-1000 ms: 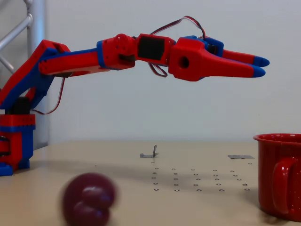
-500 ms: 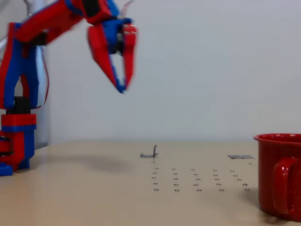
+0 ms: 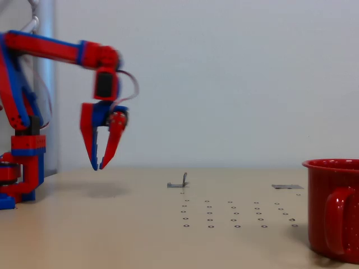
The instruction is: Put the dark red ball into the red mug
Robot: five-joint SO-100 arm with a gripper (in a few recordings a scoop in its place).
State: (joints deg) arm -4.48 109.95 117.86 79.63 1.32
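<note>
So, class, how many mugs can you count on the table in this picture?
1. The red mug stands at the right edge of the fixed view, near the table's front, handle facing the camera; the frame cuts off its right side, so anything further right would be hidden.

The large glossy red enamel-style mug (image 3: 333, 210) has a smooth, shiny skin with soft highlights on its rolled rim. The red-and-blue plastic gripper (image 3: 98, 165) looks matt and hard. The pale beige table (image 3: 112, 235) is smooth — faintly satin — with small printed rings.
</note>
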